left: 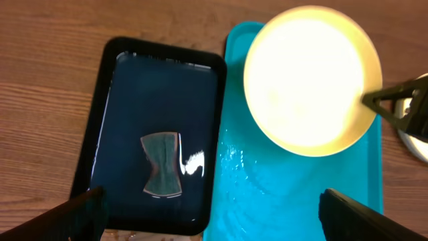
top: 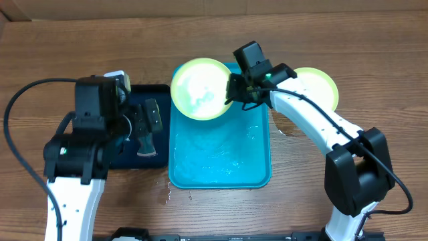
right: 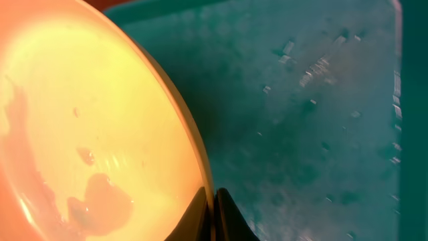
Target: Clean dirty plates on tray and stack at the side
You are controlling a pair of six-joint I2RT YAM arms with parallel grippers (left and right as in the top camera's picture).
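Observation:
A pale lime-green plate (top: 199, 88) hangs tilted over the back left of the turquoise tray (top: 221, 167). My right gripper (top: 234, 90) is shut on the plate's right rim. In the right wrist view the fingers (right: 231, 217) pinch the rim, and orange-red smears (right: 100, 201) show on the plate's (right: 100, 100) face above the wet tray (right: 314, 100). A second lime-green plate (top: 319, 84) lies on the table to the right, partly hidden by the right arm. My left gripper (left: 212, 193) hovers wide open and holds nothing, over the dark navy tray.
A dark navy tray (left: 167, 87) sits left of the turquoise one and holds water and a grey hourglass-shaped sponge (left: 162, 164). Water drops lie on the wood at the turquoise tray's front left corner (top: 170, 194). The right arm reaches across the table's right side.

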